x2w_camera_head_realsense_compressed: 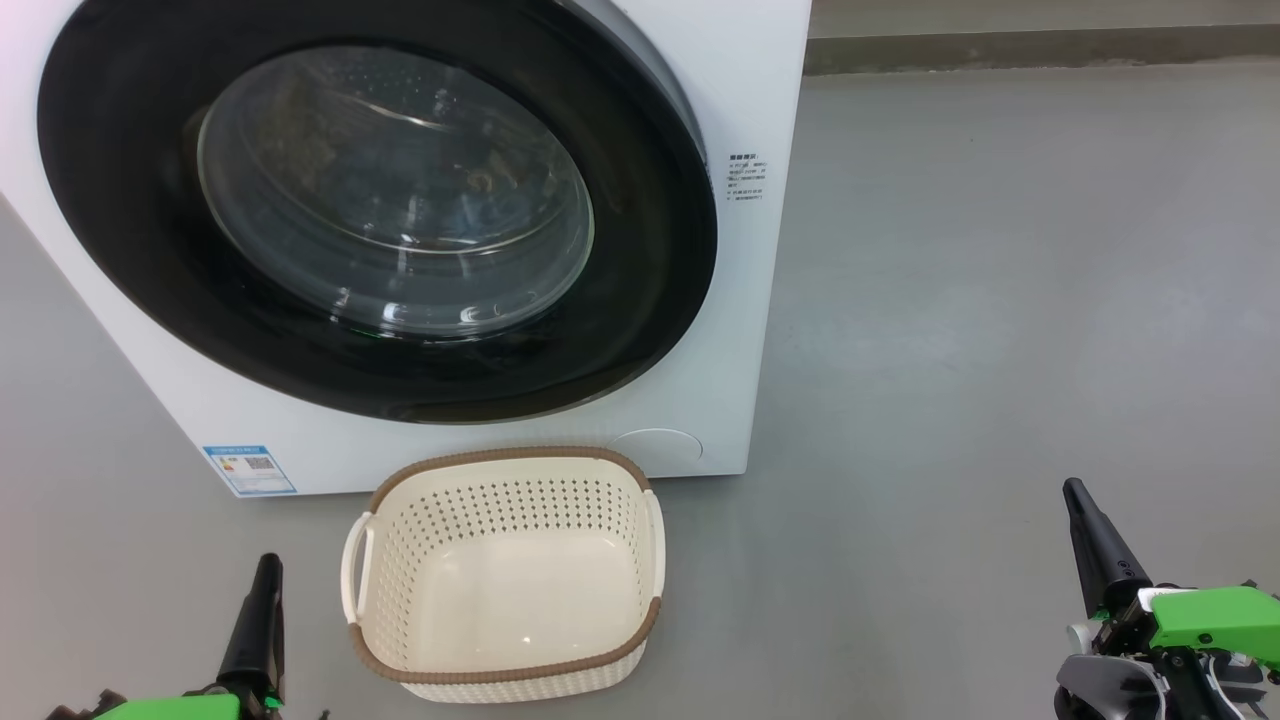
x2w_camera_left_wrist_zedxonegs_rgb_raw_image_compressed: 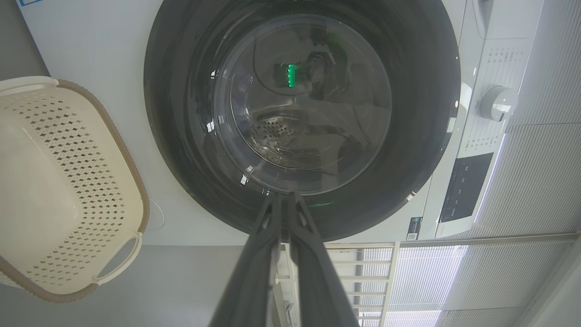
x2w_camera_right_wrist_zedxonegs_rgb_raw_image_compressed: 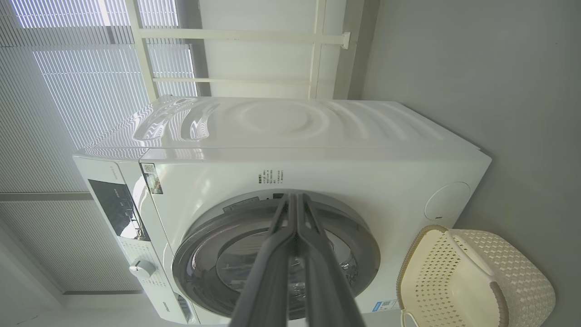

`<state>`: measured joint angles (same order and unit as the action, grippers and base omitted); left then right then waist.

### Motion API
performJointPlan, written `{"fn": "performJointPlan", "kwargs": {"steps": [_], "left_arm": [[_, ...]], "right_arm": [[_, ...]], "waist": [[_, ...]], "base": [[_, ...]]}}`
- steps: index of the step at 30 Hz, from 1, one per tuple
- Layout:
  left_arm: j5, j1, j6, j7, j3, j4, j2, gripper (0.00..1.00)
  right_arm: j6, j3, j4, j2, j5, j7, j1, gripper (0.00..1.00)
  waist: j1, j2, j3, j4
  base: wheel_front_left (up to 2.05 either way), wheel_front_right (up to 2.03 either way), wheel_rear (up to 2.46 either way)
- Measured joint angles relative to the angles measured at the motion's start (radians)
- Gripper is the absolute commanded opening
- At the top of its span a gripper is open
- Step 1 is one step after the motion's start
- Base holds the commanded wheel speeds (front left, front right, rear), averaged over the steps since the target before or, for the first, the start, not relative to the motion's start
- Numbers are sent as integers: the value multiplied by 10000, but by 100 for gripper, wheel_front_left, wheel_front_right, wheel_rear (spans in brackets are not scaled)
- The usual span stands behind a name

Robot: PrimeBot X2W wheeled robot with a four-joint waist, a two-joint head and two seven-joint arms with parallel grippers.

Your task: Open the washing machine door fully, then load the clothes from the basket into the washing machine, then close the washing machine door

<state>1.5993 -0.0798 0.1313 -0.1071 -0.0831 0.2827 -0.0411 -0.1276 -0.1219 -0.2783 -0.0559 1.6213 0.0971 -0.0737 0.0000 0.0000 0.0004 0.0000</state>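
**Basket empty, door looking shut**

I am looking at the washing machine (x2w_camera_head_realsense_compressed: 770,90), and I am thinking the job is at its very end. The washing machine door (x2w_camera_head_realsense_compressed: 120,220) is looking shut against the front of the machine. The basket (x2w_camera_head_realsense_compressed: 500,456) is sitting on the floor (x2w_camera_head_realsense_compressed: 1000,300) right in front of the machine, with nothing in it. Through the glass I am seeing a bit of blue and brown inside the machine. I am guessing that is the clothes (x2w_camera_head_realsense_compressed: 475,195), but it is too dim to be sure.

The left gripper (x2w_camera_head_realsense_compressed: 268,563) is hanging in front of the machine, closed tight and holding nothing. The right gripper (x2w_camera_head_realsense_compressed: 1075,490) is waiting well off to the machine's side, closed and empty too.

Next, I am only needing to check the door. If it is not clicked in, a soft push on the black rim is called for.

The left wrist view is showing the machine's knob (x2w_camera_left_wrist_zedxonegs_rgb_raw_image_compressed: 498,102). The right wrist view is showing the machine's white top (x2w_camera_right_wrist_zedxonegs_rgb_raw_image_compressed: 281,122). The head view is looking down into the basket.
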Motion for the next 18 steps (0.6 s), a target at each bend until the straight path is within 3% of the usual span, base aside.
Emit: {"fn": "performJointPlan", "kwargs": {"steps": [18], "left_arm": [[0, 0, 0, 0, 0, 0, 0, 0]], "right_arm": [[0, -29, 0, 19, -13, 0, 0, 0]], "waist": [[0, 0, 0, 0]], "base": [[0, 0, 0]]}}
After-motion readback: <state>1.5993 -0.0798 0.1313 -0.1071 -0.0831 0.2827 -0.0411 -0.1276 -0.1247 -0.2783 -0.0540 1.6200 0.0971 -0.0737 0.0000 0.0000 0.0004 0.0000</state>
